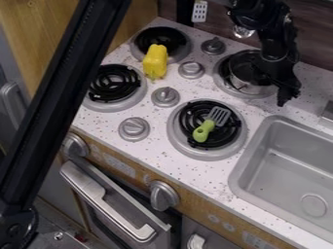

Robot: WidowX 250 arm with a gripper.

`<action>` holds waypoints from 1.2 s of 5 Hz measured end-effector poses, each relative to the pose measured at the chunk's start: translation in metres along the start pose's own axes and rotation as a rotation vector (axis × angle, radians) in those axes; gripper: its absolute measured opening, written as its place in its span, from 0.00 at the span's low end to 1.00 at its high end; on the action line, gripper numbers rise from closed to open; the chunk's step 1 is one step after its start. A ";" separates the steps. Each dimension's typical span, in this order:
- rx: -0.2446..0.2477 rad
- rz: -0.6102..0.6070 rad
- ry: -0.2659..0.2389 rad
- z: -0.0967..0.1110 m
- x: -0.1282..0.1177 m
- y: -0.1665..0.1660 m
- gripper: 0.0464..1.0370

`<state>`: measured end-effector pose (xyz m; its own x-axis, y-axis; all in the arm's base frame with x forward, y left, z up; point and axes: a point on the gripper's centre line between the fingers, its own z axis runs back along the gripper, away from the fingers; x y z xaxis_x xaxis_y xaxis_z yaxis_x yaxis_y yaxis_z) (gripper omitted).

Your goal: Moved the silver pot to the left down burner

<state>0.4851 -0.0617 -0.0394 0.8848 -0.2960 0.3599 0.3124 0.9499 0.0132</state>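
We see the tool (280, 90) at the upper right of the camera view, pointing down at the right side of the silver pot (244, 87) and covering part of it. We cannot tell how far open it is, or whether it has hold of the pot. The pot sits at the far right burner (224, 88), its near wall showing below the black tool.

Nearer us, on the near right burner (177, 138), lies a spatula (206, 129) with a green handle and a grey slotted head. Up and to the left, a yellow toy (155, 61) is at the near edge of the far left burner (160, 37). The near left burner (112, 86) has its black coil bare. Grey knobs (165, 97) stand on the speckled bench (156, 146) between and beside the burners.

Farther out, we have the grey sink (276, 165) at the right, the oven handle (104, 202) below, a white slotted utensil (199, 10) at the top, and a long black bar (58, 107) slanting across the left foreground.
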 end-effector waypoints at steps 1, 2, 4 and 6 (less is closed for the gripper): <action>0.005 -0.002 0.014 -0.005 -0.010 0.000 0.34; 0.023 0.016 -0.037 0.015 -0.005 0.009 0.13; 0.184 0.222 0.052 0.105 -0.062 0.074 0.02; 0.179 0.457 0.191 0.111 -0.153 0.108 0.02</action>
<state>0.3455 0.0975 0.0107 0.9694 0.1555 0.1898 -0.1696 0.9837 0.0600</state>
